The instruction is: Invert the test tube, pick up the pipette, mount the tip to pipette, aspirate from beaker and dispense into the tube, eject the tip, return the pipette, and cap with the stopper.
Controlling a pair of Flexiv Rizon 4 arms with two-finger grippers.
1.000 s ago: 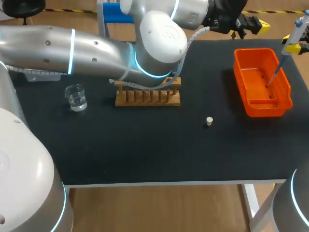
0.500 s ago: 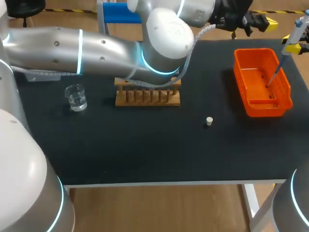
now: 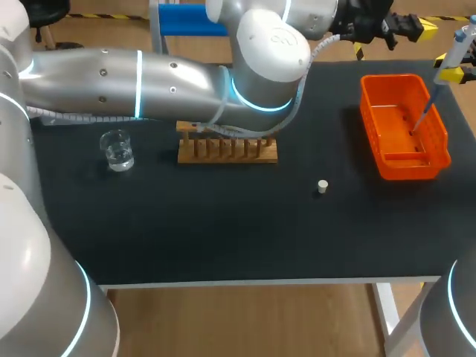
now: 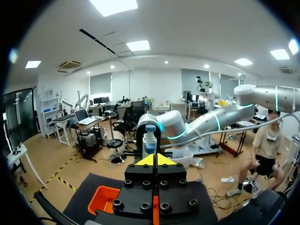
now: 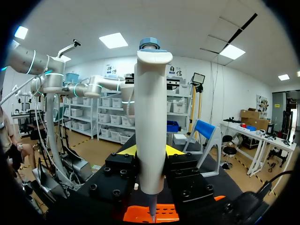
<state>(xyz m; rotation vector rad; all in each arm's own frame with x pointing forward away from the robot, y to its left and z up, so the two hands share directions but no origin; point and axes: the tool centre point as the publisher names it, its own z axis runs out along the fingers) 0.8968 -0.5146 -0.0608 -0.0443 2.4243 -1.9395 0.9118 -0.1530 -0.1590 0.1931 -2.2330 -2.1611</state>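
A desk [image 3: 223, 230] with a flat black top and a pale frame along its near edge carries four things, well apart from each other. A low rack of light brown wood [image 3: 227, 151], with a row of short upright pegs, stands toward the far edge, a little left of the middle, its long side parallel to that edge. A bright orange rectangular plastic basket [image 3: 407, 169] with slotted walls sits by the right edge toward the far right corner, its long side running far to near.
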